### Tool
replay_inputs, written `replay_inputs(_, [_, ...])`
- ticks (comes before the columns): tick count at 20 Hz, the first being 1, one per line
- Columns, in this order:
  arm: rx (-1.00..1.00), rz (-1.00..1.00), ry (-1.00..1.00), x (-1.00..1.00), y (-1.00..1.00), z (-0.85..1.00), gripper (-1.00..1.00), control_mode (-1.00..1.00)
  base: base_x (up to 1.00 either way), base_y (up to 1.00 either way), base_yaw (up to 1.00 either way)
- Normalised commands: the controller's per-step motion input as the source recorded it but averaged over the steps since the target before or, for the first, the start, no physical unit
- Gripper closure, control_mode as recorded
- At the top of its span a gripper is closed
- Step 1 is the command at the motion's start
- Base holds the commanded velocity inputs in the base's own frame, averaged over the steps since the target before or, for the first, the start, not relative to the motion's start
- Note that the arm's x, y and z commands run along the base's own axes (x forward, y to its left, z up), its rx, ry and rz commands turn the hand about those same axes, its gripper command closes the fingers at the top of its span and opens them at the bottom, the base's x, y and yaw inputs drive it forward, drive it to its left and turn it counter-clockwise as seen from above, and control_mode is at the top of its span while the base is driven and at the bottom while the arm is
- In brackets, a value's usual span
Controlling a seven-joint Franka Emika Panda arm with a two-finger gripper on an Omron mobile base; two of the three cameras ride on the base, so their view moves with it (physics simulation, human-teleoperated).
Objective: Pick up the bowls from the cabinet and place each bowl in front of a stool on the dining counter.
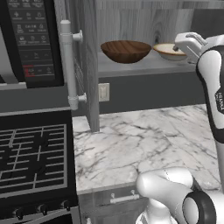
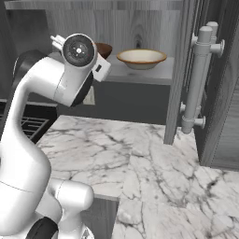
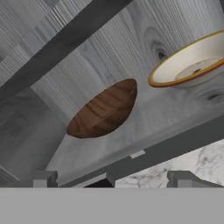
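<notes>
The gripper (image 3: 111,181) stands wide apart with nothing between its two pale grey tips, held in front of the open cabinet (image 1: 144,26) and touching neither bowl. Just ahead on the smooth grey shelf (image 1: 144,65) sits the wooden bowl (image 3: 104,111), dark brown, wide and shallow, its grain running in streaks. Beside it, apart from it, rests the ceramic bowl (image 3: 192,63), cream with a brownish rim. The cabinet's walls are grey wood-grain with a knot; its door (image 2: 219,84) hangs open, carrying a long pale cylindrical handle (image 2: 200,79). Below lies a white, grey-veined marble tabletop (image 1: 144,144); the hand seems level with the shelf, though the arm partly hides it.
</notes>
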Motion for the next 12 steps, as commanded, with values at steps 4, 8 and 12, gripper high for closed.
replay_inputs(4, [0.0, 0.0, 0.02, 0.21, 0.0, 0.0, -1.0, -1.0, 0.0, 0.0, 0.0])
replay_inputs(8, [0.0, 0.0, 0.01, 0.32, 0.01, -0.09, -1.0, -1.0, 0.0, 0.0, 0.0])
replay_inputs(12, [0.0, 0.0, 0.0, 0.34, 0.03, -0.18, -1.0, -1.0, 0.0, 0.0, 0.0])
